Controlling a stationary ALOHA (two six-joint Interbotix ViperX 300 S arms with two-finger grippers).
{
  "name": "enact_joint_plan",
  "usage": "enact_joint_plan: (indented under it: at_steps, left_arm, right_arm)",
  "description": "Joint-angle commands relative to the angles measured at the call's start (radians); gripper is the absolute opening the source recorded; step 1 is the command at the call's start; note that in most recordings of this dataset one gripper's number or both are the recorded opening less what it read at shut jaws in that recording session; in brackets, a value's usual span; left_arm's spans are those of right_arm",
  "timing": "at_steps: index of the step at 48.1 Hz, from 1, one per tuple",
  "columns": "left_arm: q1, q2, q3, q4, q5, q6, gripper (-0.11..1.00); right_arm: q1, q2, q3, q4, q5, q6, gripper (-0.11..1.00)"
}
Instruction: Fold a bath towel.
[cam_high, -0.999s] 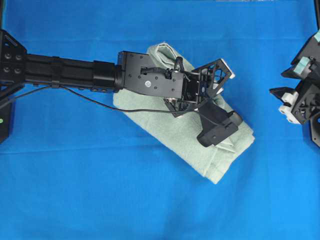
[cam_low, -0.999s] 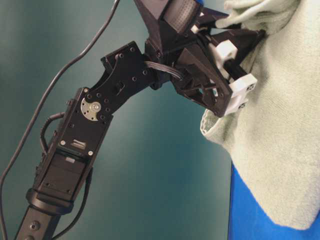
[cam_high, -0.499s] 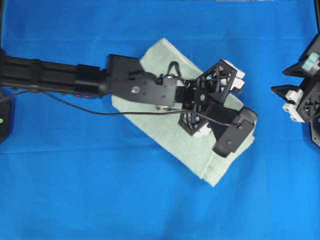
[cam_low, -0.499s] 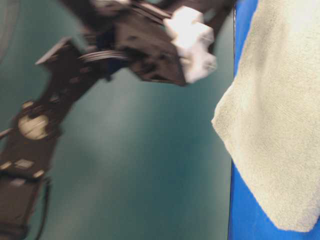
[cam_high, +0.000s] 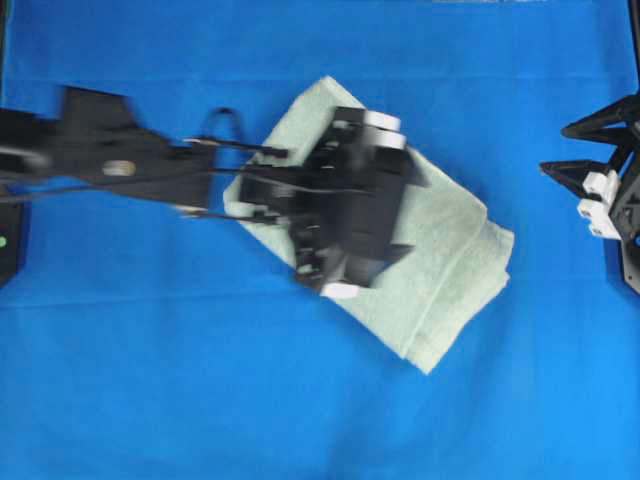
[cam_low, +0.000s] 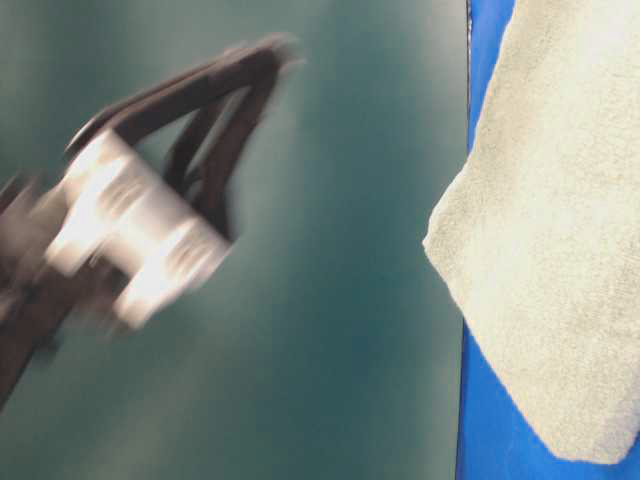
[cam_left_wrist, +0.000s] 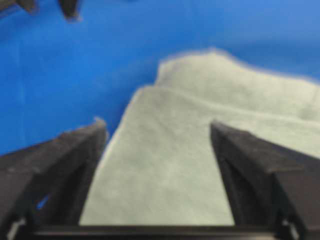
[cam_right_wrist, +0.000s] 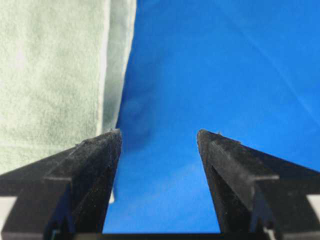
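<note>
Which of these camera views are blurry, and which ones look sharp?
Overhead view: the left arm is smeared, the towel crisp. Table-level view: the left end effector is heavily streaked, the towel's edge fairly clear. Left wrist view: soft all over. Right wrist view: sharpest, with clean fingers and towel weave.

Robot lab bench: tabletop (cam_high: 320, 420) draped in bright blue cloth, plain teal backdrop (cam_low: 330, 330), black arms at frame's left and right edges.

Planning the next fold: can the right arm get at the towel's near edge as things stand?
Probably yes. The right gripper is open and empty, with bare blue cloth ahead and the bath towel edge just beside its finger; the left gripper hovers farther along the towel.
</note>
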Motion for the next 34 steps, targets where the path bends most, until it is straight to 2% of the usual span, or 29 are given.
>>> enact_joint_plan:
  at_steps: [1,11,19,23,34]
  left_arm:
    - [0.002,-0.144,0.087,-0.003,-0.061,-0.035,0.80]
    - [0.012,-0.396,0.334,-0.003,-0.147,-0.161,0.80]
    - [0.017,-0.606,0.506,-0.005,-0.153,-0.239,0.80]
    - [0.017,-0.719,0.595,-0.003,-0.153,-0.264,0.80]
    - [0.015,-0.963,0.830,-0.003,-0.155,-0.278,0.80]
  right_arm:
    - [0.002,0.002,-0.026,-0.025,-0.014,0.000,0.63]
    - [0.002,-0.002,-0.031,-0.051,-0.071,0.000,0.63]
    - [0.000,-0.011,-0.028,-0.071,-0.106,0.000,0.63]
    - [0.000,-0.018,-0.031,-0.087,-0.120,-0.002,0.63]
    - [0.000,-0.029,-0.025,-0.153,-0.193,-0.003,0.63]
